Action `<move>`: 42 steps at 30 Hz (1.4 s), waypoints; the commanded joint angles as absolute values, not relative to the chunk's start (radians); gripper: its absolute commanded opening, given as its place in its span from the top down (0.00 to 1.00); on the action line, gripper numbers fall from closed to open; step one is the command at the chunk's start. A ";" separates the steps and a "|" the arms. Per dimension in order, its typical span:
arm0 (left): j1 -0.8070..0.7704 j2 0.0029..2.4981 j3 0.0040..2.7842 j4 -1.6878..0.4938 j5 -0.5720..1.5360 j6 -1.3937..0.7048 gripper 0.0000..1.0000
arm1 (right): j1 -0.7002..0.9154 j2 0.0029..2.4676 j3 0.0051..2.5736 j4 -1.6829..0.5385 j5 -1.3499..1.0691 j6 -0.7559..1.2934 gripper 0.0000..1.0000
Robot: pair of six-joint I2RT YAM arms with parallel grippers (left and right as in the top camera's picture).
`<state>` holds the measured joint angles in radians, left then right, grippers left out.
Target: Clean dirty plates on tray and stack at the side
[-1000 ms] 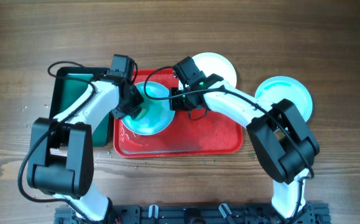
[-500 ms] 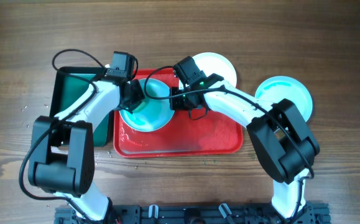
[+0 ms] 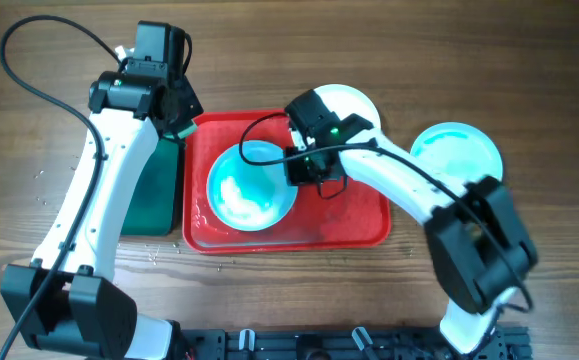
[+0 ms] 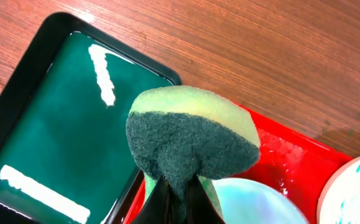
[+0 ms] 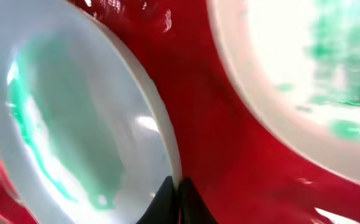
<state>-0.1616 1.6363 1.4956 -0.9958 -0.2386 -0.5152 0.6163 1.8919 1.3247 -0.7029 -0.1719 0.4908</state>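
A white plate (image 3: 249,188) with a pale bluish, teal-smeared centre lies on the red tray (image 3: 344,220). My right gripper (image 3: 299,170) is shut on this plate's right rim; the right wrist view shows the rim (image 5: 161,140) between the fingers (image 5: 175,198). A second plate (image 3: 354,105) rests at the tray's far right corner, and also shows in the right wrist view (image 5: 304,81). A third plate (image 3: 459,152) lies on the table to the right. My left gripper (image 3: 176,125) is shut on a green-and-yellow sponge (image 4: 192,140), held above the edge between the green tray and the red tray.
A dark green tray (image 3: 154,195) holding liquid lies left of the red tray, and shows in the left wrist view (image 4: 61,137). Water droplets speckle the wooden table (image 3: 49,190) at left. Black cables loop over both arms.
My left gripper has lifted the sponge off the plate and moved back and left to the green tray's edge. The plate now lies uncovered. My right gripper keeps its hold on the rim.
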 commanded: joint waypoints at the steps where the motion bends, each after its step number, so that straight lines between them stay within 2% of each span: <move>1: -0.159 1.633 1.503 -1.000 -0.251 -0.532 0.96 | 0.614 1.713 1.338 -0.748 0.068 0.472 0.96; 5: -0.160 1.633 1.503 -1.001 -0.219 -0.533 0.96 | 0.655 1.499 1.338 -0.799 0.474 0.435 0.95; 9: -0.160 1.633 1.503 -1.001 -0.172 -0.533 0.96 | 0.799 1.438 1.338 -0.799 0.863 0.338 0.96; 13: -0.160 1.633 1.503 -1.008 -0.149 -0.533 0.96 | 0.970 1.443 1.335 -0.810 1.086 0.288 0.96; 16: -0.160 1.633 1.503 -1.015 -0.146 -0.533 0.96 | 1.071 1.443 1.335 -0.810 1.254 0.199 0.96; 20: -0.160 1.633 1.503 -1.030 -0.146 -0.533 0.96 | 1.174 1.443 1.335 -0.784 1.497 0.182 0.96; 29: -0.160 1.634 1.503 -1.040 -0.123 -0.533 0.96 | 1.191 1.443 1.335 -0.745 1.519 0.139 0.96; 34: -0.160 1.661 1.503 -1.042 -0.123 -0.533 0.96 | 1.192 1.443 1.335 -0.573 1.519 -0.086 0.96; 36: -0.160 1.677 1.503 -1.042 -0.123 -0.532 0.96 | 1.192 1.443 1.335 -0.435 1.519 -0.220 0.96; 38: -0.160 1.682 1.503 -1.042 -0.123 -0.532 0.96 | 1.192 1.443 1.335 -0.367 1.518 -0.253 0.96; 40: -0.160 1.683 1.503 -1.042 -0.123 -0.532 0.96 | 1.192 1.443 1.326 -0.419 1.486 -0.168 0.96; 42: -0.160 1.683 1.503 -1.041 -0.123 -0.532 0.96 | 1.188 1.445 1.316 -0.690 1.117 -0.050 0.96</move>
